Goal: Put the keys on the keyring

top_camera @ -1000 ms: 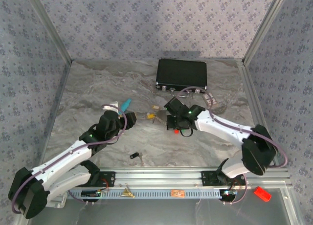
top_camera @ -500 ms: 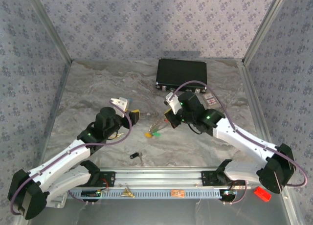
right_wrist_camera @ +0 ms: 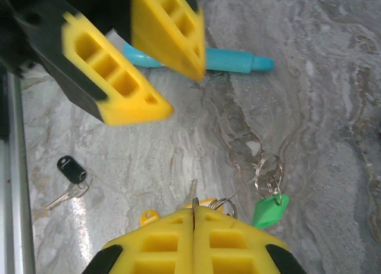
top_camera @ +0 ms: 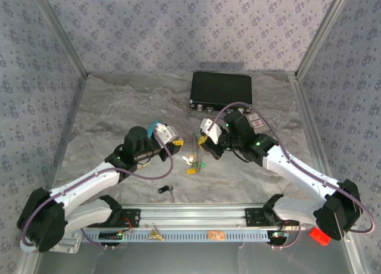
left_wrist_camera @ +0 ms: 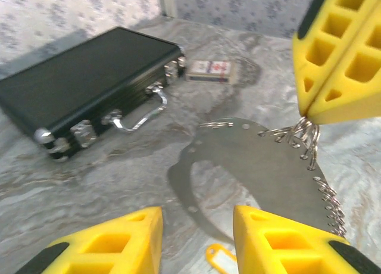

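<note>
Worktop (top_camera: 107,119): grey marbled slab, matte.
Black case (top_camera: 221,89): flat and rectangular, with metal corners, latches and a wire handle. It lies closed at the far edge, with a small printed card box (left_wrist_camera: 211,70) just beside it.
Left pincer (left_wrist_camera: 196,244): yellow ribbed fingers part-way apart, nothing between them, facing the right one closely.
Right pincer (right_wrist_camera: 193,244): fingers pressed together on the keyring (left_wrist_camera: 303,134), which is held clear of the worktop between the two arms. Thin silver loops bunch at the fingertips. A row of small loops runs down the edge of a flat grey metal plate, its lower end hidden by a left finger.
Teal tube (right_wrist_camera: 232,59): smooth plastic, lying flat, partly behind the left fingers.
Green tag (right_wrist_camera: 269,209): dangles beside the right fingers.
Keys (top_camera: 191,170): hang in the bunch below the ring, too small to count; one yellow head shows.
Black capsule (right_wrist_camera: 71,170): on the worktop, with a small silver key attached.
</note>
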{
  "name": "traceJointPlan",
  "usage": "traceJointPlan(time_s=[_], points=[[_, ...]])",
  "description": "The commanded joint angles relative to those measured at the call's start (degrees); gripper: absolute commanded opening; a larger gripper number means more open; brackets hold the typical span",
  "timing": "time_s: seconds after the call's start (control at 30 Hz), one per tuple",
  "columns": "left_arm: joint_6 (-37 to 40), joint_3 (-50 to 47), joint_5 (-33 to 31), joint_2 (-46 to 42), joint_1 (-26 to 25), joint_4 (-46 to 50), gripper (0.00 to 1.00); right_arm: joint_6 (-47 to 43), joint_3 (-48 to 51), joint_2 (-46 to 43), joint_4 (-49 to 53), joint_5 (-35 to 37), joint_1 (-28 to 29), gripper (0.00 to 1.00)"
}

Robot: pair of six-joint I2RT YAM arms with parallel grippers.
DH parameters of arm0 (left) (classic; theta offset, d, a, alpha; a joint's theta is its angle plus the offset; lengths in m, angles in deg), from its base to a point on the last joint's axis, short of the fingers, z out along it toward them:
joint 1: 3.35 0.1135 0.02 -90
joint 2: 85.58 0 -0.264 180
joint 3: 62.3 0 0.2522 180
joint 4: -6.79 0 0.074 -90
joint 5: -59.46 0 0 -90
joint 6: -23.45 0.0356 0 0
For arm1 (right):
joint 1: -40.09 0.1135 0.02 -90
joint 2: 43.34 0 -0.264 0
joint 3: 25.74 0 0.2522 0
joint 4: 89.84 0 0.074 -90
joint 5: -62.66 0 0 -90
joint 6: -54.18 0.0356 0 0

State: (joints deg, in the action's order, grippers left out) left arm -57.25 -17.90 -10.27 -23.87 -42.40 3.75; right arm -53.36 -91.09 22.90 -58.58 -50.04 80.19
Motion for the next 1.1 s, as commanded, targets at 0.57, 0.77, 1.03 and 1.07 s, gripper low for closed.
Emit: traceJointPlan(time_s=[0.57,0.77,1.03,1.07], points=[[7.48,2.38,17.36,8.87,-1.98,-6.90,0.29,-2.23,-5.18,6.04,2.24,-4.65,2.75,0.00],[8.53,1.88,17.92,7.99,-1.96,-6.35,0.21,-2.65,-5.78,6.88,2.36,-4.89,3.58,0.00],[9.80,1.86,17.75,6.46,-1.91,-4.79,0.04,-3.35,-6.02,7.34,3.53,-3.99,3.95,0.00],[10.15,1.91,17.70,6.18,-1.96,-4.22,0.00,-3.35,-6.07,7.23,3.63,-3.93,4.01,0.00]])
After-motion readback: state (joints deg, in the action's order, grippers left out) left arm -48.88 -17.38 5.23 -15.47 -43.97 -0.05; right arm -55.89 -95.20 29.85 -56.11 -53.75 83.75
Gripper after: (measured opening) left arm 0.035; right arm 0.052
